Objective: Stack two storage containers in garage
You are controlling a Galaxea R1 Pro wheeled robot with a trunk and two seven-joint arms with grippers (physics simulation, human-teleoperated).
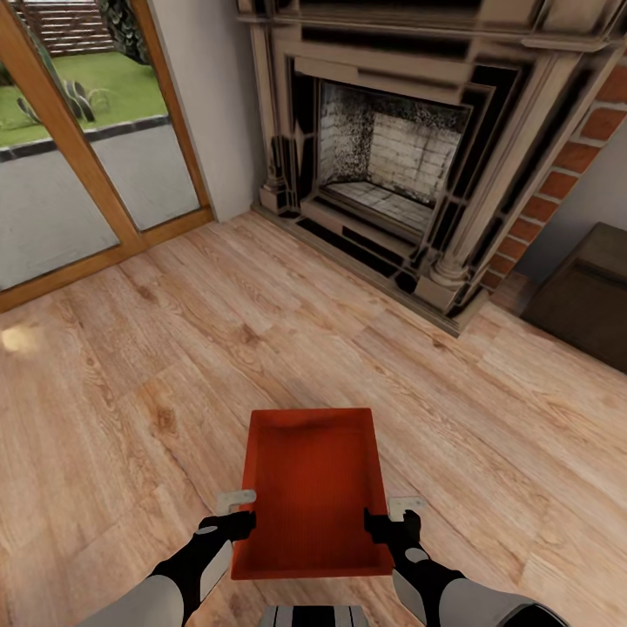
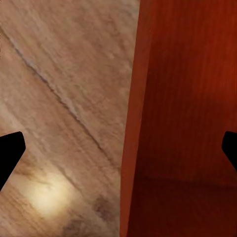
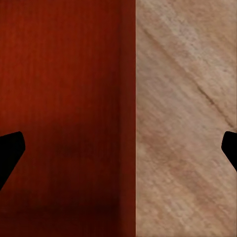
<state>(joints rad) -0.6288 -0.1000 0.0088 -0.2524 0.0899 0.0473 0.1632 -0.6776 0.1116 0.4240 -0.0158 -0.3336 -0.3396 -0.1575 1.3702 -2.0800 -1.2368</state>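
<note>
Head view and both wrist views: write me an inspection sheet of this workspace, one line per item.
Surface: light wood-plank floor, bare around the bin.
Job's things: one red-orange storage container, open top up and nothing in it, between the two arms.
Clutter: nothing seen.
Grippers: left gripper at the container's left wall, right gripper at its right wall; in each wrist view the fingers stand wide apart, one on each side of the wall.
Cables: nothing seen.
Surroundings: ornate beige-and-black fireplace ahead, red brick to its right, wood-framed glass doors at left, dark brown bench at right.
</note>
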